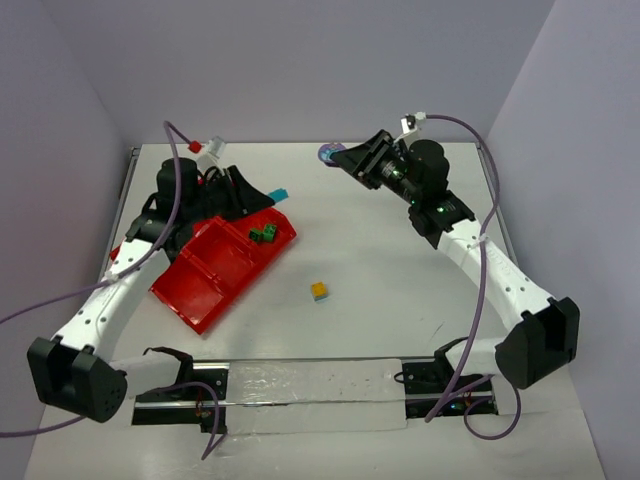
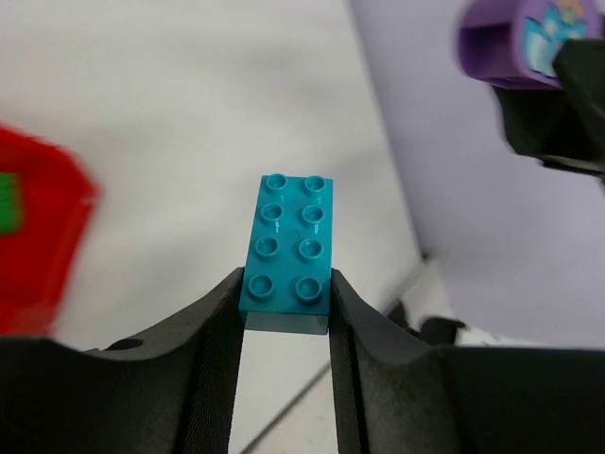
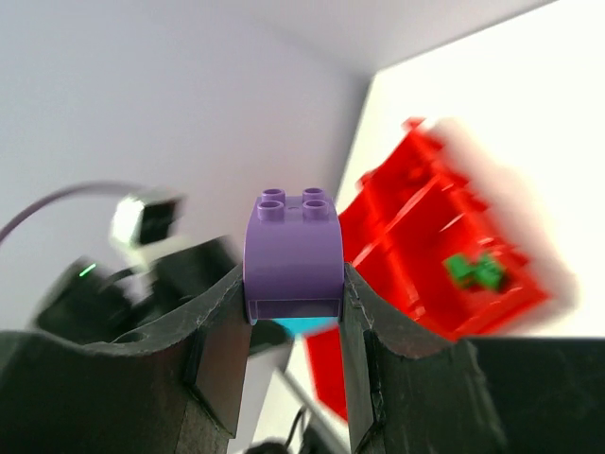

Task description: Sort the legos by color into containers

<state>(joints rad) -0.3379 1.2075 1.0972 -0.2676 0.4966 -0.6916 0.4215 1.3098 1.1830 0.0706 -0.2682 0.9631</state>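
My left gripper (image 2: 285,284) is shut on a teal lego (image 2: 291,251) with eight studs, holding it by its near end. From above, that teal lego (image 1: 280,192) hangs just past the far corner of the red tray (image 1: 205,290), whose square compartments are the containers. My right gripper (image 3: 293,279) is shut on a rounded purple lego (image 3: 293,251), which is up at the back of the table (image 1: 328,153). Green legos (image 1: 264,233) lie in the tray's far compartment. A yellow-on-blue cube (image 1: 319,290) sits alone on the table, right of the tray.
The tray lies at an angle at left centre. A clear plastic sheet (image 1: 315,395) covers the near edge between the arm bases. Purple walls close in the back and both sides. Cables (image 1: 478,290) loop along both arms.
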